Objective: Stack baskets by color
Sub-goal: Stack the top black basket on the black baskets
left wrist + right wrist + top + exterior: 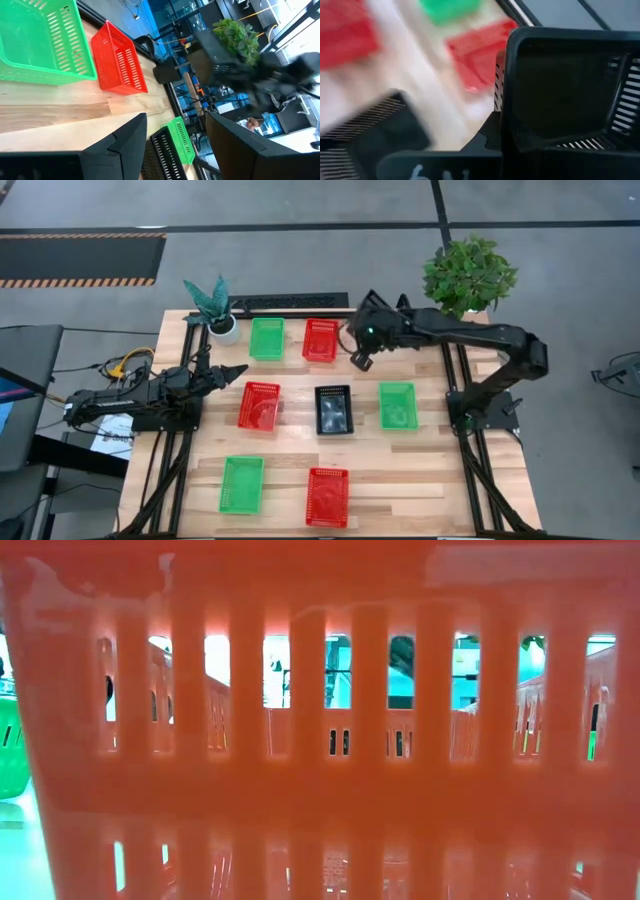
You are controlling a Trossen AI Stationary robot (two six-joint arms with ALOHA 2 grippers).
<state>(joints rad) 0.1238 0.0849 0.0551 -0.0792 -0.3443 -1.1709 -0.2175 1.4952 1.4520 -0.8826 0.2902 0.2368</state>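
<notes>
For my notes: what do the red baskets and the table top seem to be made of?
The red baskets look like moulded plastic, slightly glossy, with slotted walls. The table top looks like pale wooden planks with a smooth finish; seams and grain show.

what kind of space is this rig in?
Likely a robotics lab or workshop: a wooden table on a metal frame, a bare concrete floor with hazard-striped tape, and cables beside the table.
</notes>
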